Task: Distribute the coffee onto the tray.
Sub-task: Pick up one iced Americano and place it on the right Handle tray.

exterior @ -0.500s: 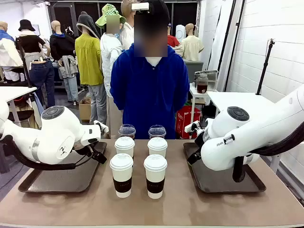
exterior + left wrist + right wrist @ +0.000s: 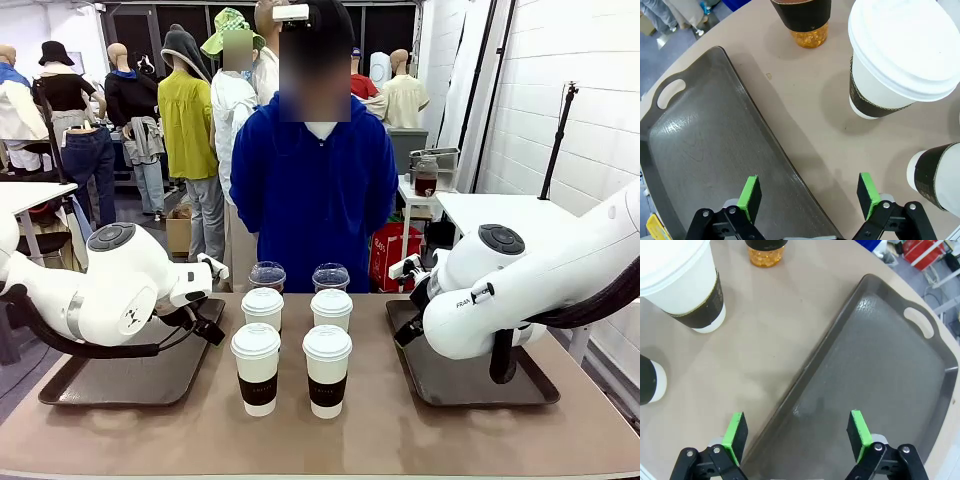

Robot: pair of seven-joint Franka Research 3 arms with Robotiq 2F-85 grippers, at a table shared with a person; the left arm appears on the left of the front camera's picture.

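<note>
Six coffee cups stand in the table's middle: two white lidded paper cups with brown sleeves in front [image 2: 256, 367] [image 2: 327, 368], two more behind [image 2: 263, 308] [image 2: 331, 308], and two clear dome-lidded iced coffees [image 2: 267, 275] [image 2: 331, 276] at the back. A dark tray [image 2: 120, 375] lies at the left and another tray [image 2: 480, 375] at the right. My left gripper [image 2: 810, 192] is open over the left tray's inner rim [image 2: 765, 135], beside a paper cup [image 2: 900, 55]. My right gripper [image 2: 797, 432] is open over the right tray's rim [image 2: 840, 340], with a paper cup [image 2: 680, 285] nearby.
A person in a blue top [image 2: 315, 190] stands at the far side of the table, behind the cups. Bare tabletop [image 2: 320, 440] runs along the front edge. A white table [image 2: 500, 210] stands at the back right.
</note>
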